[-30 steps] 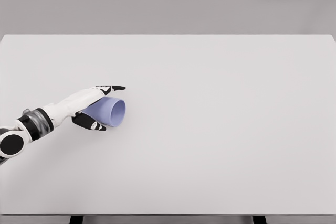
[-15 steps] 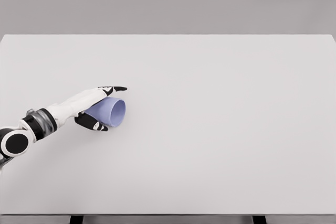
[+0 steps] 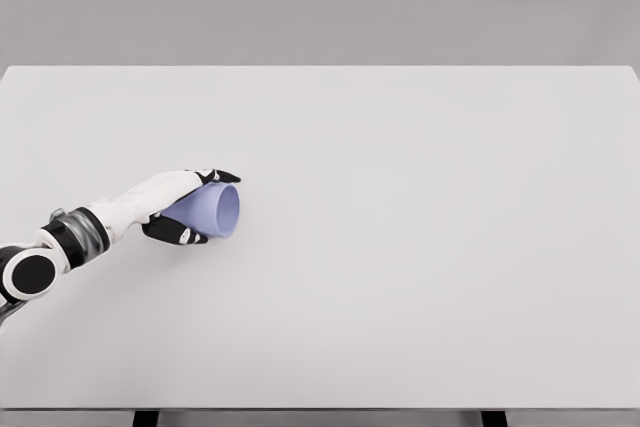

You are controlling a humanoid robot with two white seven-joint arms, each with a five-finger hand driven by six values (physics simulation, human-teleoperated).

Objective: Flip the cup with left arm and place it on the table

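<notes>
A pale purple cup point(image 3: 210, 210) lies on its side on the white table point(image 3: 400, 227), left of centre, its open mouth facing right. My left hand point(image 3: 190, 205) comes in from the lower left and wraps the cup: the fingers point(image 3: 218, 176) curl over its top and the thumb point(image 3: 178, 235) presses underneath. The cup's base is hidden behind the palm. The right arm does not show.
The table's front edge point(image 3: 320, 409) runs along the bottom of the head view, with two dark legs below it. A plain grey wall stands behind the table.
The fingers have curled down from straight over the cup to closed around it. The hand and cup have barely shifted.
</notes>
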